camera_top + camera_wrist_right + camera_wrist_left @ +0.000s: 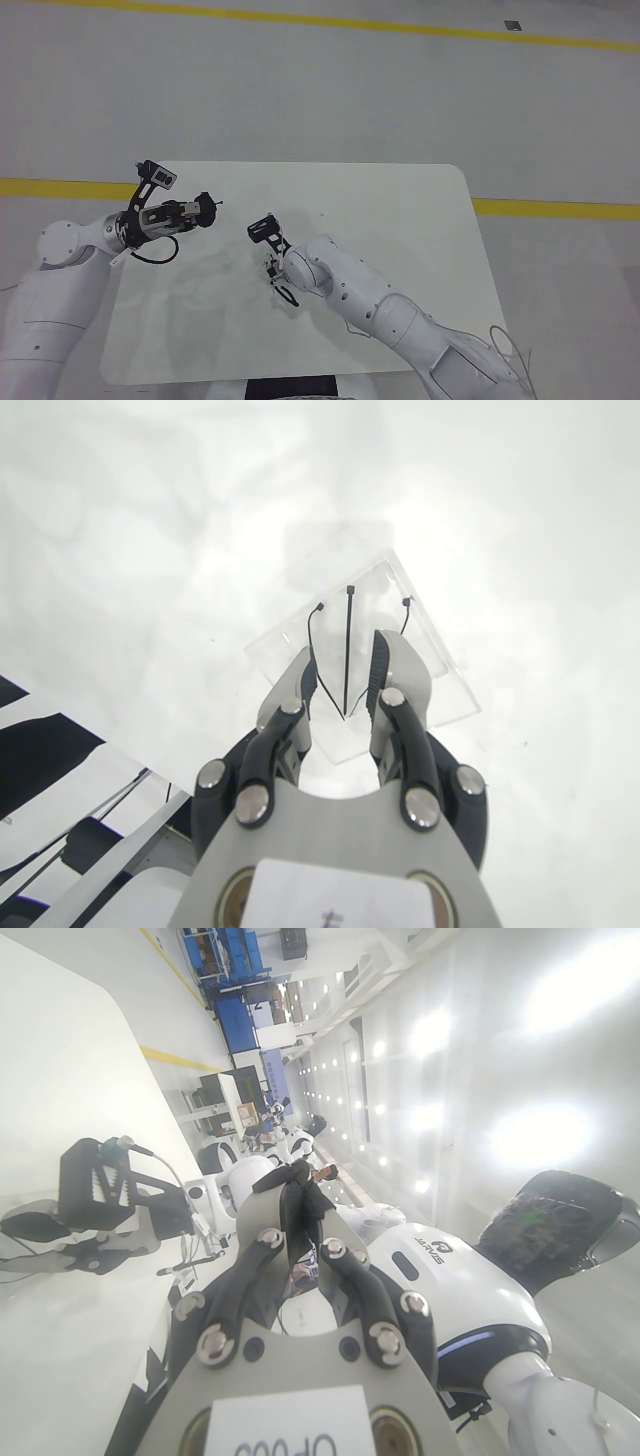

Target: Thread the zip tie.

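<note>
Three black zip ties lie in a shallow clear tray (450,680) on the white table (400,230). The middle zip tie (347,640) is straight, and a bent zip tie (311,625) and another bent zip tie (407,612) lie on either side. My right gripper (345,645) hangs open just above the tray, its fingers astride the straight tie's tail. In the top view the right gripper (272,272) points down near the table's middle. My left gripper (207,210) is held above the table's left part, pointing toward the right arm. The left gripper (295,1180) is shut, and I see nothing between its pads.
The tabletop is bare white around the tray, with open room to the right and at the back. Yellow floor lines run beyond the table's far edge. A black cable loop (288,297) hangs by the right wrist.
</note>
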Robot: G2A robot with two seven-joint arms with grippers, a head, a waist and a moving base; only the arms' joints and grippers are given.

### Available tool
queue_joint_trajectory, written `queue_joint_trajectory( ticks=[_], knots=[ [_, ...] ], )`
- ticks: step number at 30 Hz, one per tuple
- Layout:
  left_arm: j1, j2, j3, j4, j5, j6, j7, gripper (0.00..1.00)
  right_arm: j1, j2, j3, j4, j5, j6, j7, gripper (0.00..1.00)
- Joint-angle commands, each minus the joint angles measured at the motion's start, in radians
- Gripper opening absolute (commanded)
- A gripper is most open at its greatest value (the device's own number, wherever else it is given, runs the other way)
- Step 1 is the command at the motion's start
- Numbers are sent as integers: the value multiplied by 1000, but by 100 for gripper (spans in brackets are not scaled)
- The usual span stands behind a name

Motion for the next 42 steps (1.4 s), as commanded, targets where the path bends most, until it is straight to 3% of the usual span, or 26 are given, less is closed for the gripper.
queue_joint_trajectory(
  ticks=[1, 26, 30, 33, 42],
  knots=[
    [0, 0, 0, 0, 0, 0, 0, 0, 4, -6, -4, 14, 0, -3, -2, 24],
    [0, 0, 0, 0, 0, 0, 0, 0, 25, -62, -27, 106, -48, 0, 17, 19],
    [0, 0, 0, 0, 0, 0, 0, 0, 23, -67, -25, 113, -57, 2, 20, 15],
    [0, 0, 0, 0, 0, 0, 0, 0, 21, -71, -22, 117, -63, 3, 23, 0],
    [0, 0, 0, 0, 0, 0, 0, 0, 6, -70, 1, 74, -101, 16, 42, 0]
  ],
)
